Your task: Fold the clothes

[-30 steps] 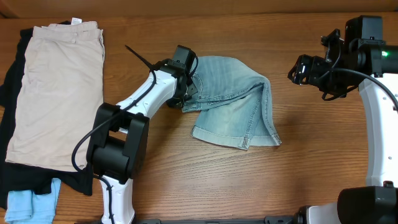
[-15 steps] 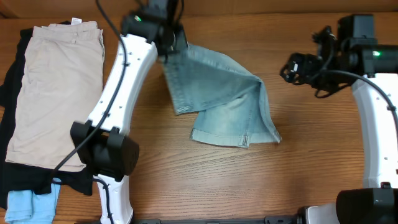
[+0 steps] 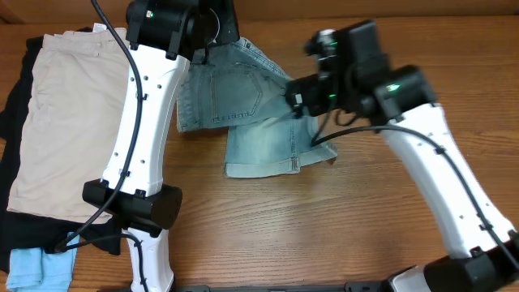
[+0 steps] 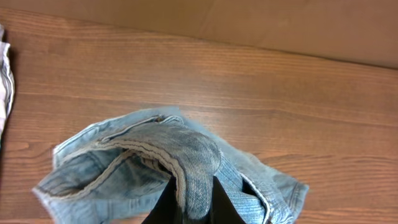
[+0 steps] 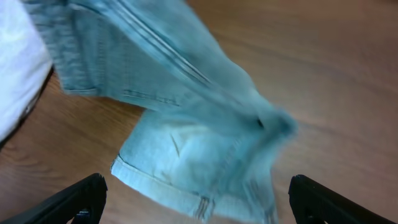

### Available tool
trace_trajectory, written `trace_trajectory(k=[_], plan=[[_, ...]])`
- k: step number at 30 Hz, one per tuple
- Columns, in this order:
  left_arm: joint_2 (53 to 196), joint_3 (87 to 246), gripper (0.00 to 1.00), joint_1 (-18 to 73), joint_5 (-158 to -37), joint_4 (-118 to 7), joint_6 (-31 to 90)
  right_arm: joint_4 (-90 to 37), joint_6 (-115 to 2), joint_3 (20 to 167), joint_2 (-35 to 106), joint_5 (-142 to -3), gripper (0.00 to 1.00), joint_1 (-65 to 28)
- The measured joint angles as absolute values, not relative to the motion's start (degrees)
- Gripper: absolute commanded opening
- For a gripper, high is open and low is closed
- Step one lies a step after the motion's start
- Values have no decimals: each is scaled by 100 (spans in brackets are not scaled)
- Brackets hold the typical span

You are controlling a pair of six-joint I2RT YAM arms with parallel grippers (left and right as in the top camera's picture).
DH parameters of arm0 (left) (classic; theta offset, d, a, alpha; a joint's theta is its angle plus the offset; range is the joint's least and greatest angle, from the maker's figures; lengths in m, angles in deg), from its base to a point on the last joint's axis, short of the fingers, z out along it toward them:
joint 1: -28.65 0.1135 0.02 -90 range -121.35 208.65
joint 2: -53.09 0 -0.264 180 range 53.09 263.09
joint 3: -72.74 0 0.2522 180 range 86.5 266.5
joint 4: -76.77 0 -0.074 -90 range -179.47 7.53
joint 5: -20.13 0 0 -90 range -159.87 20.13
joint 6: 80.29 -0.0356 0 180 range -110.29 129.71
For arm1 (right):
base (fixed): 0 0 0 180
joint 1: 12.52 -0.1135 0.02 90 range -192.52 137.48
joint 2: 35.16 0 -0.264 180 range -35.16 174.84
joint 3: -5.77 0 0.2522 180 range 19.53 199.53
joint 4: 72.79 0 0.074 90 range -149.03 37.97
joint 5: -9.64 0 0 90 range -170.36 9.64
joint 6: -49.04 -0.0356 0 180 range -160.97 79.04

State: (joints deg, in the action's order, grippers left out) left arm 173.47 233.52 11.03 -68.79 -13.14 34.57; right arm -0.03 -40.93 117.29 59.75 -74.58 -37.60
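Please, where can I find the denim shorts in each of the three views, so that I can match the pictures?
Overhead: the denim shorts lie at upper centre, between the two arms.
Left wrist: the shorts are at lower centre, bunched and pinched in the left gripper.
Right wrist: the shorts run across the middle, blurred.
Shared landmark: the wooden table under the shorts.

Brown wood-grain table [image 3: 324,235]. Centre-far: pale faded-blue denim shorts [image 3: 259,146], hem end flat on it, far end lifted off. Left edge: black garment [image 3: 16,227] spread flat, beige shorts [image 3: 77,122] on top. Near-left corner: small light-blue cloth piece [image 3: 32,272].
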Motion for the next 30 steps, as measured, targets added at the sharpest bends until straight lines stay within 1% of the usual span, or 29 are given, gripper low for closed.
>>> trace_trajectory(k=[4,5,7,16,23,30], plan=[[17347,23354,4,1103,-6899,-1248,3415,-283,-4012,11729,6353,-7770,97,-3961],[17345,23354,4,1103,-6899,-1246,3385,-311,-4004,11729,6476,-7816,96,-3959],[17317,23354,4,1109,-6899,-1248,3348,-326,-3982,11729,6714,-7906,93,-3924],[16976,23354,4,1247,-6896,-1252,3319,-252,-4154,11510,7534,-8122,93,-3550],[16912,23354,4,1301,-6896,-1281,3306,-593,-4530,10555,7656,-8172,92,-3198],[16912,23354,4,1301,-6896,-1364,3306,-1015,-4760,9561,7660,-8118,87,-3170]])
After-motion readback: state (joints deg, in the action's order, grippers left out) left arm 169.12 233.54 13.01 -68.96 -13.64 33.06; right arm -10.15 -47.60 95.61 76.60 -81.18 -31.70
